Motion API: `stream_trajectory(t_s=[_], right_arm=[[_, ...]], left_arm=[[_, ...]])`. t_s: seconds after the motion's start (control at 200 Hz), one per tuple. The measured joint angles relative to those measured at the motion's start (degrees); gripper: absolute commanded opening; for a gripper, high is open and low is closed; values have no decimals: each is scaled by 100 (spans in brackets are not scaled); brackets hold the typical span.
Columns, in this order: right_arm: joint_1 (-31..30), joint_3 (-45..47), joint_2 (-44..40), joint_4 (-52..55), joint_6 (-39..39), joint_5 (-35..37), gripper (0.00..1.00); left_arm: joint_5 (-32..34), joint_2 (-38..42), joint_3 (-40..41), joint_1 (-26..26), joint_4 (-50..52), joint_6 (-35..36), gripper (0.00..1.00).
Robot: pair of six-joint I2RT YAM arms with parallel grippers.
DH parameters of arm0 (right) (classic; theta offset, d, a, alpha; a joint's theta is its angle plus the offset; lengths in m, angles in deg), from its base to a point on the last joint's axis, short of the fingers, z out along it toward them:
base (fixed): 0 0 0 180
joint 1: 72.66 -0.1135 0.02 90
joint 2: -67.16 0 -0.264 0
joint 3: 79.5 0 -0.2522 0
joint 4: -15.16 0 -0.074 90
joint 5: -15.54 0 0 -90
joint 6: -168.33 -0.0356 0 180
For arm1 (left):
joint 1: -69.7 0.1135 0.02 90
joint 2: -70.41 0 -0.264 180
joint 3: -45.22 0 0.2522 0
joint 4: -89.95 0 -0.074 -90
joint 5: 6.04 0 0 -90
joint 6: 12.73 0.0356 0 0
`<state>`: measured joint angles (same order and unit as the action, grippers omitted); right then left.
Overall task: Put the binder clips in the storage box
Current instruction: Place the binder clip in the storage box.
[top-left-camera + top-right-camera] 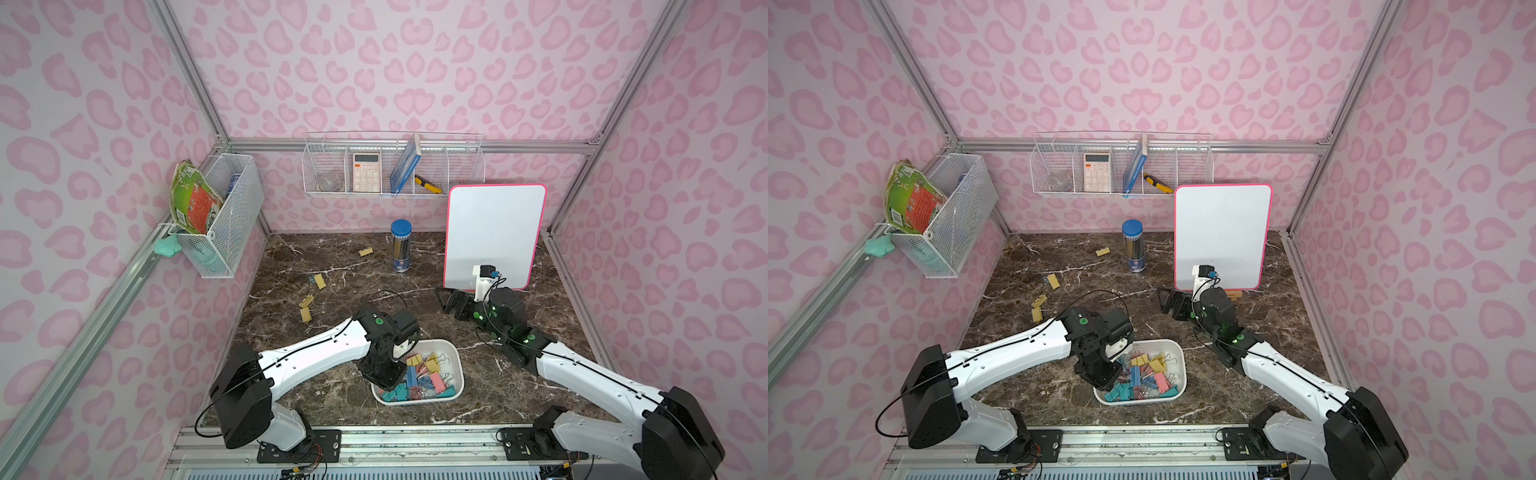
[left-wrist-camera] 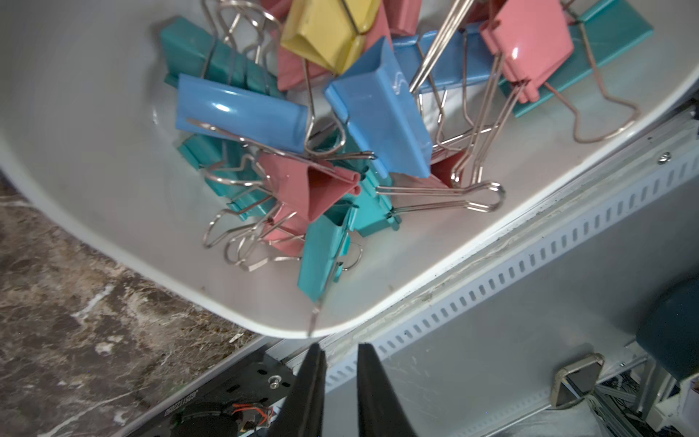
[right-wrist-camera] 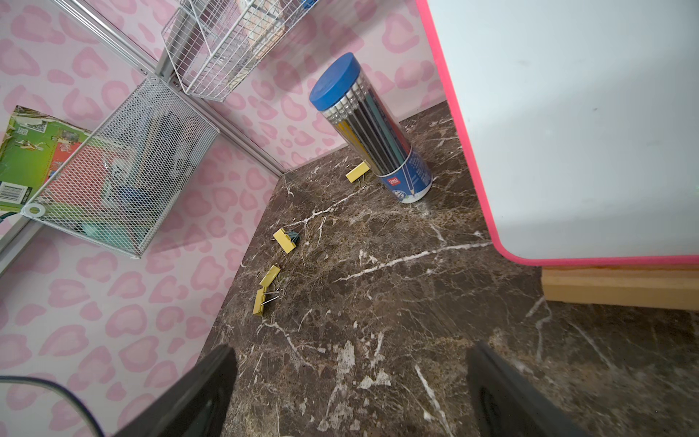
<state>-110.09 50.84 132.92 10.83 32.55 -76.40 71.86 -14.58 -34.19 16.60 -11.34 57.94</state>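
Observation:
The storage box (image 1: pixel 455 353) (image 1: pixel 1177 353), a shallow white tray, sits at the table's front middle with a heap of pink, teal, blue and yellow binder clips (image 1: pixel 419 376) (image 2: pixel 340 151) inside. My left gripper (image 1: pixel 390 374) (image 2: pixel 338 348) hangs over the box's left end. Its jaws are slightly apart, with nothing between them. A teal clip (image 2: pixel 323 249) lies just ahead of the fingertips. Several yellow clips (image 1: pixel 319 281) (image 1: pixel 305 315) (image 1: pixel 365 251) (image 3: pixel 284 240) lie loose at the table's left and back. My right gripper (image 1: pixel 446 301) (image 3: pixel 351 350) is wide open above bare table.
A pink-rimmed whiteboard (image 1: pixel 494 237) stands on a wooden base (image 3: pixel 620 287) right behind the right gripper. A blue-capped pencil tube (image 1: pixel 401 245) stands at the back middle. White wire baskets hang on the left wall (image 1: pixel 224 216) and on the back wall (image 1: pixel 392 168).

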Motion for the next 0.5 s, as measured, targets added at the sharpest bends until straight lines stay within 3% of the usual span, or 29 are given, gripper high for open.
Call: stream_trajectory(t_s=[0.27,0.37,0.5], right_arm=[[0,-13,24,-2,2,0,97],[0,-33,22,0,7,0,97],[0,-39,-26,4,20,22,97]], left_arm=[[699,407,-389,190,55,-260,26],[1021,671,-466,710,-142,-457,26],[1207,927,-516,1799,-732,-645,27]])
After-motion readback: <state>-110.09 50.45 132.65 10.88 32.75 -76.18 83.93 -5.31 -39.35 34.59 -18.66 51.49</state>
